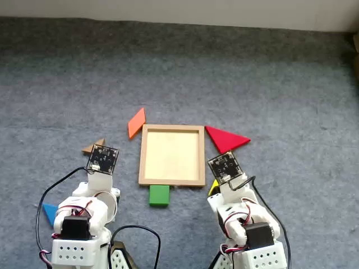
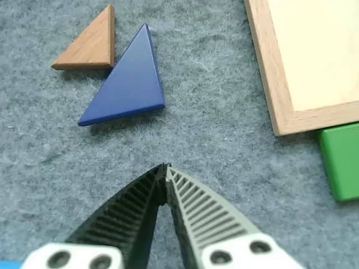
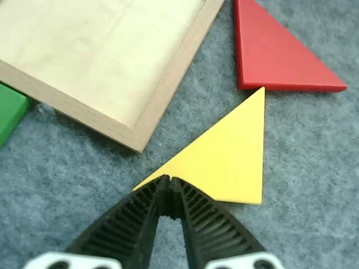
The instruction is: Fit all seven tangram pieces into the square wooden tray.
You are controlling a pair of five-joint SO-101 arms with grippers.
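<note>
The square wooden tray [image 1: 171, 128], floor bare, lies flat between the left jaws and right jaws. A yellow triangle [image 3: 224, 154] lies at the right jaws' tips, a red triangle [image 3: 272, 53] just beyond. A dark blue triangle [image 2: 128, 84] and brown triangle [image 2: 90, 45] lie ahead of the left jaws.

Soft even light; the blue triangle [image 2: 128, 84] casts a thin shadow

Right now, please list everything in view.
square wooden tray: 1, pale, centre
red triangle: 1, red, tray's right
yellow triangle: 1, yellow, tray's near-right corner
orange parallelogram: 1, orange, tray's far-left corner
green square: 1, green, tray's near edge
brown triangle: 1, brown, tray's left
dark blue triangle: 1, dark blue, beside brown triangle
light blue piece: 1, light blue, far left
grey carpet: 1, grey, underneath
left gripper: 1, dark, shut, above carpet
right gripper: 1, dark, shut, by yellow triangle
</note>
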